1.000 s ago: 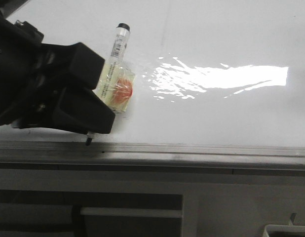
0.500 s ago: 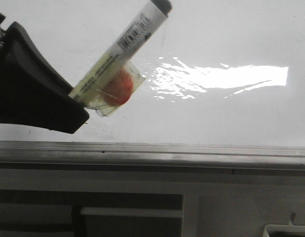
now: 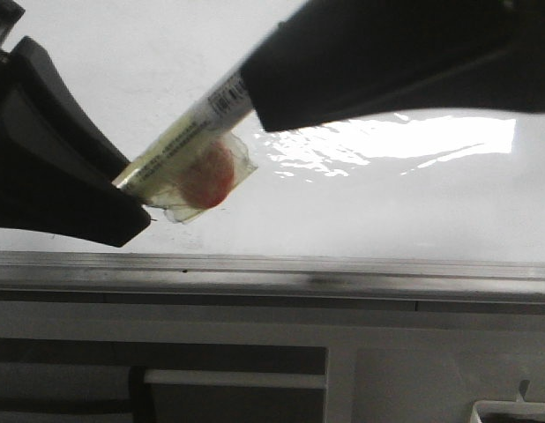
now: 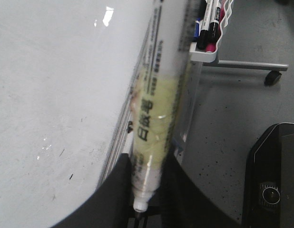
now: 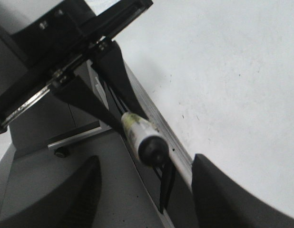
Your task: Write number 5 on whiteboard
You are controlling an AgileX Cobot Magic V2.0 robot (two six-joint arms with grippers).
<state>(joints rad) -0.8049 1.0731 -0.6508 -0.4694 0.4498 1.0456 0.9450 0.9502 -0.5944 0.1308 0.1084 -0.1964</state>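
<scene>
My left gripper (image 3: 123, 198) is shut on the tip end of a pale yellow-green marker (image 3: 180, 145), which slants up to the right above the whiteboard (image 3: 387, 211). In the left wrist view the marker (image 4: 154, 123) runs out from between the fingers of the left gripper (image 4: 147, 190). My right gripper (image 3: 264, 97) covers the marker's upper end. Seen from the right wrist, the black cap (image 5: 151, 148) points between the fingers of the open right gripper (image 5: 147, 185) without touching them. The number 5 is out of view.
A clear wrap with a red blob (image 3: 206, 172) hangs on the marker. The board's grey aluminium edge strip (image 3: 343, 269) runs along its near side, above grey cabinet panels (image 3: 387, 370). A white tray of markers (image 4: 209, 33) stands on a wheeled frame.
The left gripper has lifted the marker off the board edge and tilted it up to the right. The right gripper has come in from the upper right, around the cap end.
</scene>
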